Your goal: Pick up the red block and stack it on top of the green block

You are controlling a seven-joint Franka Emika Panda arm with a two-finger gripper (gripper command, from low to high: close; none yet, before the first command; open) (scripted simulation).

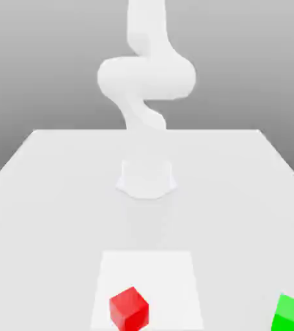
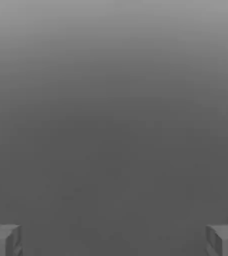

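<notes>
The red block (image 1: pixel 129 308) sits on the white table (image 1: pixel 59 194) near its front edge, a little to the exterior view's left of centre. Well apart from it, at the front on the exterior view's right, rests the green block (image 1: pixel 290 313). In the hand view my gripper (image 2: pixel 114 240) is open, its two grey fingertips (image 2: pixel 3 239) spread wide with nothing between them and plain grey background behind. The white arm (image 1: pixel 146 74) rises from its base and leaves the exterior view at the top.
The arm's round base (image 1: pixel 146 178) stands mid-table behind the blocks. A slightly brighter square patch (image 1: pixel 175 271) marks the table surface around the red block.
</notes>
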